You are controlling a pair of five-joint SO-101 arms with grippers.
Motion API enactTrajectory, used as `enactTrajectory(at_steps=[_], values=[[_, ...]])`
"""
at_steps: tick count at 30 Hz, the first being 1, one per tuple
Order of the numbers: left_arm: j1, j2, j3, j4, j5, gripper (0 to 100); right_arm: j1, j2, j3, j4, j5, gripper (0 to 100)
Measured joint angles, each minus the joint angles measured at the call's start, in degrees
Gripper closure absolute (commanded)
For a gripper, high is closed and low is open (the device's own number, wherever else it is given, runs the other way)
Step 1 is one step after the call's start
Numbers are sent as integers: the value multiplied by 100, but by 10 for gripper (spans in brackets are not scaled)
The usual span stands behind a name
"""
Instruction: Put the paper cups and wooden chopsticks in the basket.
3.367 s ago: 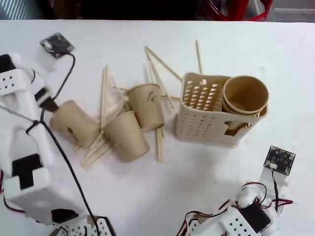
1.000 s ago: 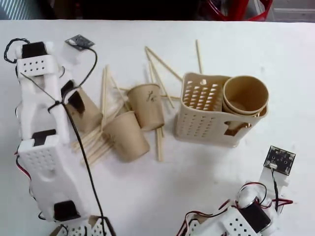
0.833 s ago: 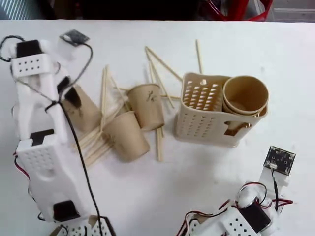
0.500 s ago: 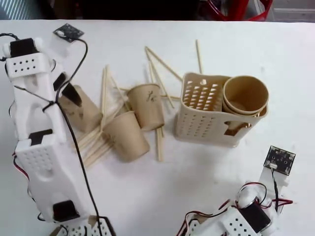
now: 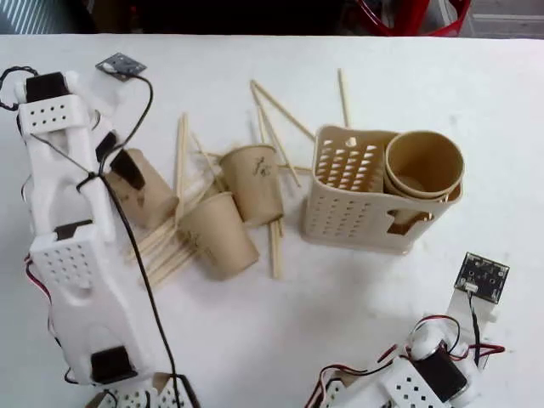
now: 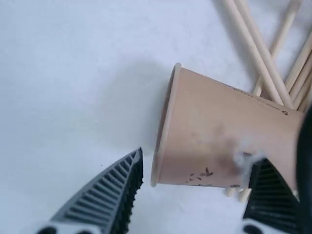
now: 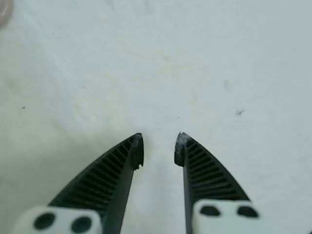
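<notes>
At the left side of the worktop (image 5: 340, 323), the left arm (image 5: 68, 212) reaches over a paper cup (image 5: 149, 191) that lies on its side, its jaws spread wide with one just beyond the cup's open rim and the other over its body near the base end. From the left wrist view that cup (image 6: 219, 136) lies partly between the two jaws, its open mouth facing bare worktop and its base end lying over several wooden chopsticks (image 6: 253, 44). Two more cups lie tipped over near the middle, one (image 5: 223, 234) on a sheaf of chopsticks and another (image 5: 255, 183) just beside it. Loose chopsticks (image 5: 276, 106) are scattered between these cups and the basket (image 5: 348, 204). Two nested cups (image 5: 423, 166) sit in the basket's far end. The right arm (image 5: 416, 382) is at the near edge, well apart from the basket; its jaws are slightly apart over bare worktop (image 7: 146, 58), gripping nothing.
</notes>
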Motion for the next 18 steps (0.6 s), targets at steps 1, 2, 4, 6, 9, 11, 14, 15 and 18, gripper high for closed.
enactTrajectory(at_steps=[1,2,4,6,9,11,14,15,18], values=[[0,9,0,0,0,662,0,0,0,0,0,879],[0,35,0,0,0,662,0,0,0,0,0,879],[0,62,0,9,0,662,0,0,0,0,0,879],[0,70,0,9,0,666,0,0,0,0,0,879],[-9,141,35,62,9,736,0,0,0,0,0,879],[-9,149,44,70,9,788,0,0,0,0,0,879],[35,141,44,79,9,832,0,0,0,0,0,879],[35,141,44,79,9,838,0,0,0,0,0,879],[35,141,44,79,9,859,0,0,0,0,0,879]])
